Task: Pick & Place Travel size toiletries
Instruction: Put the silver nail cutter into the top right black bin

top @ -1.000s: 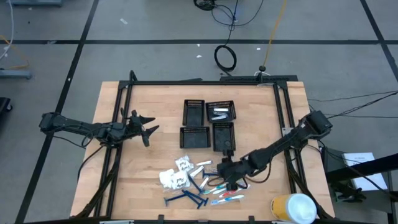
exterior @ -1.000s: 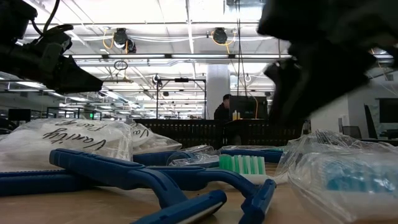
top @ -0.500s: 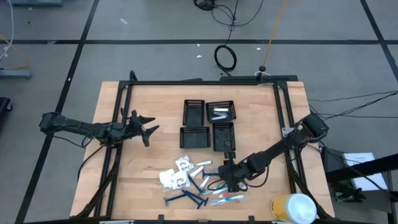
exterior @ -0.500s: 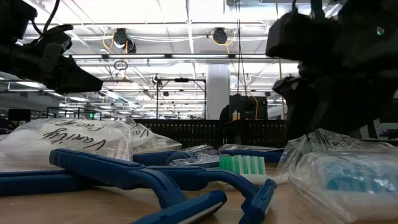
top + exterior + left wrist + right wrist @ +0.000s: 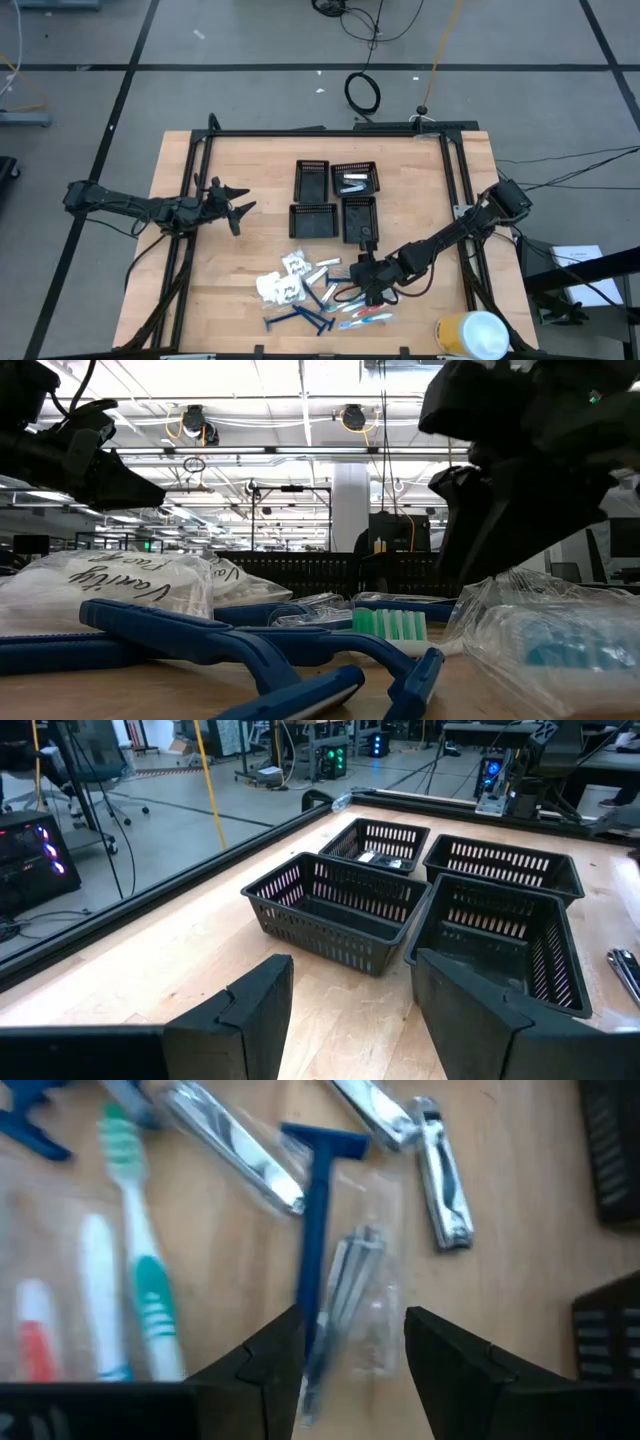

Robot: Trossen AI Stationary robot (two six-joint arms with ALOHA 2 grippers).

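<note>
The toiletries lie in a loose pile near the table's near edge: blue razors (image 5: 300,318), white crinkly packets (image 5: 285,280) and toothbrushes (image 5: 365,318). My right gripper (image 5: 368,288) hangs open over the pile's right part. In its wrist view the gripper (image 5: 350,1340) stands with its fingers on either side of a clear packet (image 5: 355,1290) holding a silvery piece. Beside that packet lie a blue razor (image 5: 318,1230), a teal toothbrush (image 5: 140,1280) and silvery clippers (image 5: 445,1175). My left gripper (image 5: 240,210) waits open above the table's left part, facing the trays.
Four black mesh trays (image 5: 313,220) stand in a square at mid-table; the far right one (image 5: 355,178) holds silvery pieces. A large yellow-and-white cylinder (image 5: 472,335) stands at the near right corner. Bare wood lies between the left gripper and the trays.
My right gripper has shifted slightly back and forth over the right part of the pile and stays open. The toiletries have kept their places.
</note>
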